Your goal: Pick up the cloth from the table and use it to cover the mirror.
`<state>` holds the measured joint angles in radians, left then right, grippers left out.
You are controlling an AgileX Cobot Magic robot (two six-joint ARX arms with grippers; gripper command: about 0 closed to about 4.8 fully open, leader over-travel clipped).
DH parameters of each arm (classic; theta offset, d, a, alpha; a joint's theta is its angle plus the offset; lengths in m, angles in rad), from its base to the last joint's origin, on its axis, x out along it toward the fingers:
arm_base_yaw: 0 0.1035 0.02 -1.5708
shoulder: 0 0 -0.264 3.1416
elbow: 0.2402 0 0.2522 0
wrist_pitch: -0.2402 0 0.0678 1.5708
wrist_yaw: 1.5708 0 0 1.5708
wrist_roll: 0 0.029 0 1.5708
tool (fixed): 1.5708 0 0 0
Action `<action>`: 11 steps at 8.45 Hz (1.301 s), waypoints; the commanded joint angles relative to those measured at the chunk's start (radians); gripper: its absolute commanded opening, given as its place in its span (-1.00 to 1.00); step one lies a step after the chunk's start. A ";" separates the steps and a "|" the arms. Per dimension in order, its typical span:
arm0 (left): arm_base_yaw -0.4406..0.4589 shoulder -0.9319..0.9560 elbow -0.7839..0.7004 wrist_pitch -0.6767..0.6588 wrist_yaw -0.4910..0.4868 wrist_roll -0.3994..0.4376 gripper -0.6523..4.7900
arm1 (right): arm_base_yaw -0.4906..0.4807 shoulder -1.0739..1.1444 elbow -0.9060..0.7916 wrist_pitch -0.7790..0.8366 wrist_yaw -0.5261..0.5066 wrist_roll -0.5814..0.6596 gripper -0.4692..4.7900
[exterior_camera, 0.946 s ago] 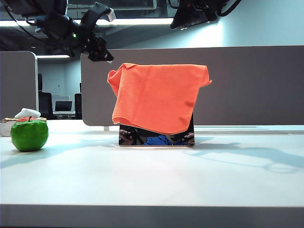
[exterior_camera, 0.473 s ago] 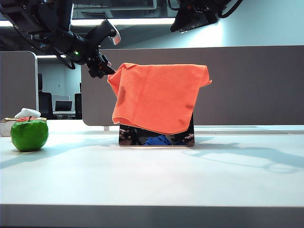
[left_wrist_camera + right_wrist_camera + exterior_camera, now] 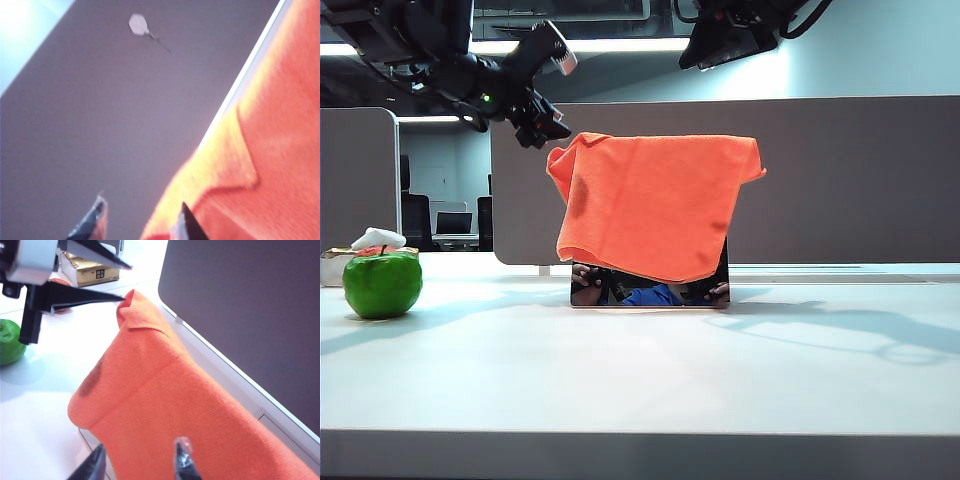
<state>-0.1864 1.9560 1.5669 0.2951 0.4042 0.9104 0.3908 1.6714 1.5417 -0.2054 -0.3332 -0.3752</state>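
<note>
The orange cloth (image 3: 655,205) hangs draped over the mirror (image 3: 650,293), hiding all but a dark reflective strip along its base on the white table (image 3: 640,370). My left gripper (image 3: 563,95) hovers open just beside the cloth's upper left corner, gripping nothing. In the left wrist view the cloth (image 3: 270,150) lies beyond one fingertip (image 3: 187,225) of the spread left gripper (image 3: 142,222). My right gripper (image 3: 137,465) hangs open above the cloth (image 3: 175,405), clear of it. The right wrist view also catches the left gripper (image 3: 125,282) at the cloth's folded corner.
A green apple (image 3: 382,284) sits at the table's left, with a box and a white object (image 3: 375,240) behind it. The grey partition (image 3: 840,180) runs behind the mirror. The apple (image 3: 10,342) and a cardboard box (image 3: 90,270) show in the right wrist view.
The left gripper's jaws spread wider, its wrist rolled, and it edged toward the cloth's upper left corner. Cloth, mirror and right arm stayed still.
</note>
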 commanded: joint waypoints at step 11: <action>0.000 0.078 0.117 -0.027 0.042 -0.054 -0.22 | 0.002 -0.005 0.003 -0.011 -0.002 0.001 -0.16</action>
<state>-0.1864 2.0357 1.6802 0.2588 0.4438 0.8665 0.3908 1.6714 1.5414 -0.2272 -0.3332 -0.3752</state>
